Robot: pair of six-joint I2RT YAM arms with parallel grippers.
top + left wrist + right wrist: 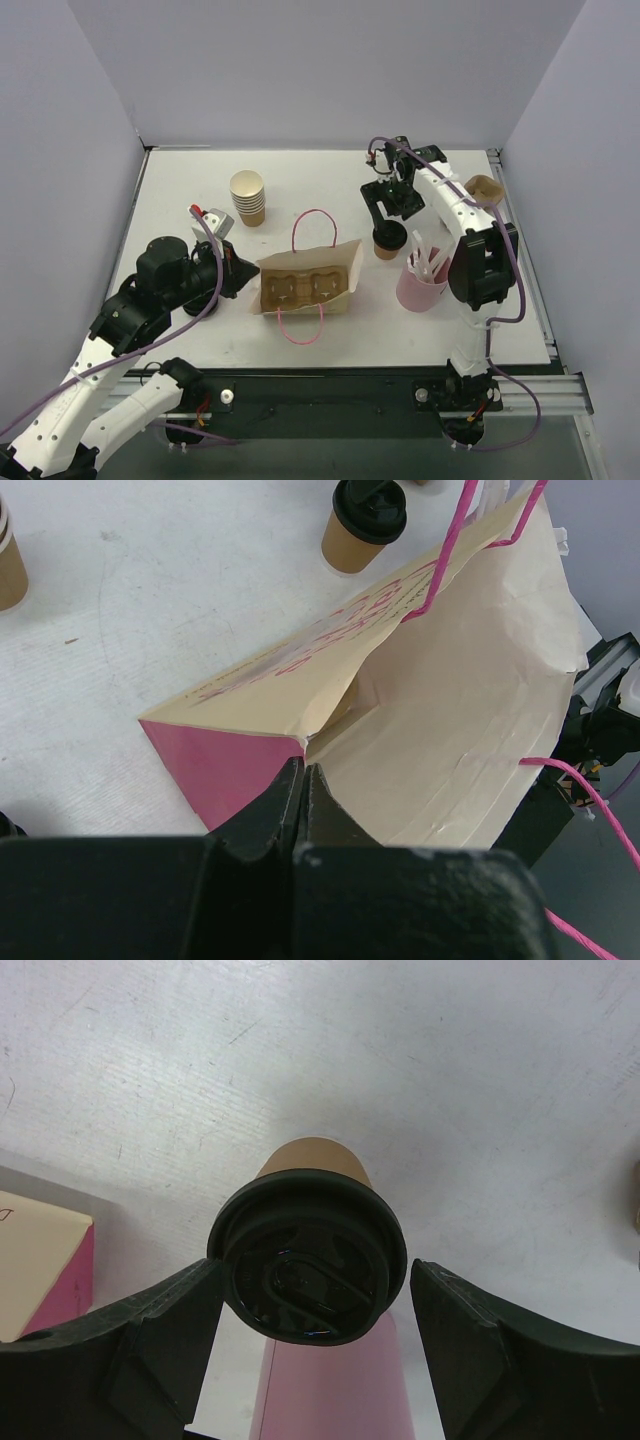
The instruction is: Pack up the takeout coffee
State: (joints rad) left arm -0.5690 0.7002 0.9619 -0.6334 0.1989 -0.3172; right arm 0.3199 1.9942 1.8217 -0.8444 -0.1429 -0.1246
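Tan-brown paper under a round black plastic lid marks the small takeout coffee (305, 1260), which stands upright on the white table (190, 180), its long axis vertical, just right of the cream-and-pink paper bag (310, 262) with pink cord handles. We see the right claw (317, 1272) set wide around the cup at lid height, one finger on each side. The left finger is almost against the lid's rim and the right finger stands apart from it, so nothing is gripped yet. The left claw (303, 780) is closed, pinching a folded edge of the paper bag at its far left corner. From above, the bag's mouth gapes open and a brown moulded carrier (300, 287) with two wells shows inside. We judge the right arm far nearer the cup. The coming move turns on closing squarely across the lid or body, then carrying the cup leftward to the bag. A pink cup (420, 285) of white straws sits close by on the near side.
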